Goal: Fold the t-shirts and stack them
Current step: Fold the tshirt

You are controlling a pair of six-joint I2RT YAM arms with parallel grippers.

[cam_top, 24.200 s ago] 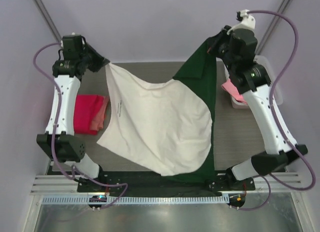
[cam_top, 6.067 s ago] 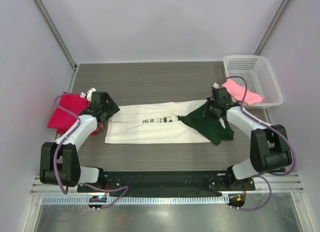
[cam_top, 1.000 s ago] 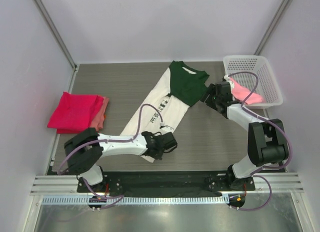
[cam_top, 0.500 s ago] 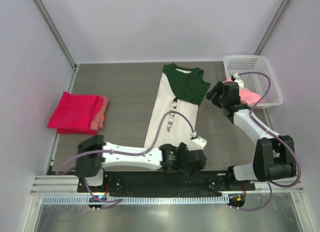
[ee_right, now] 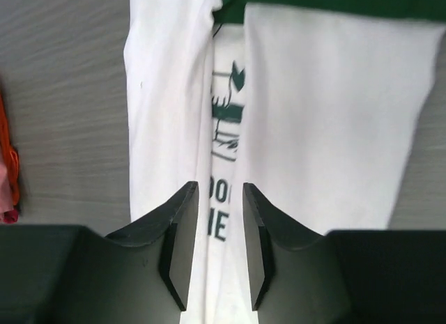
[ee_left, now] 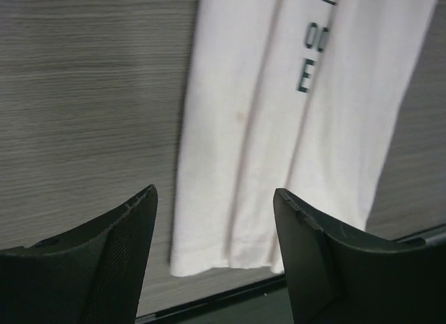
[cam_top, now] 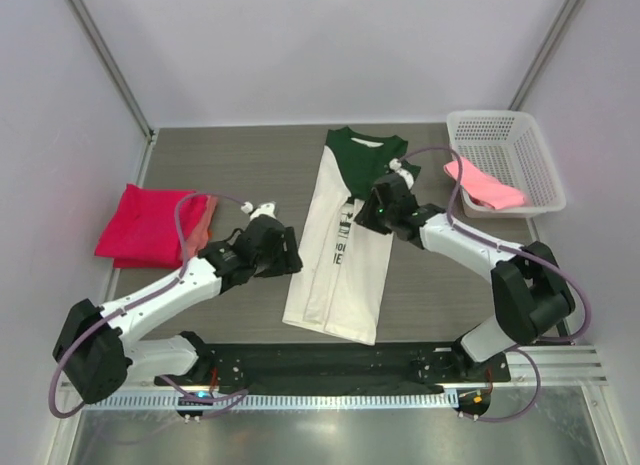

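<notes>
The cream-white t-shirt (cam_top: 345, 275) with dark green shoulders lies as a long narrow strip down the middle of the table, both sides folded in and black print showing in the gap. My left gripper (cam_top: 287, 253) hovers just left of it, open and empty; the left wrist view shows the shirt's hem (ee_left: 279, 129) beyond the left gripper (ee_left: 214, 195). My right gripper (cam_top: 373, 217) is over the shirt's upper part, jaws narrowly apart with nothing between them. In the right wrist view the printed shirt (ee_right: 327, 115) lies below the right gripper (ee_right: 218, 188). Folded red-pink and salmon t-shirts (cam_top: 150, 223) lie far left.
A white mesh basket (cam_top: 500, 115) stands at the back right with a light pink t-shirt (cam_top: 485, 185) draped in it. The black base rail runs along the near table edge just below the shirt's hem. Metal frame posts rise at both back corners.
My left arm swung from the near edge up to the shirt's left side, jaws opened. My right gripper moved from beside the basket onto the shirt and its jaws narrowed.
</notes>
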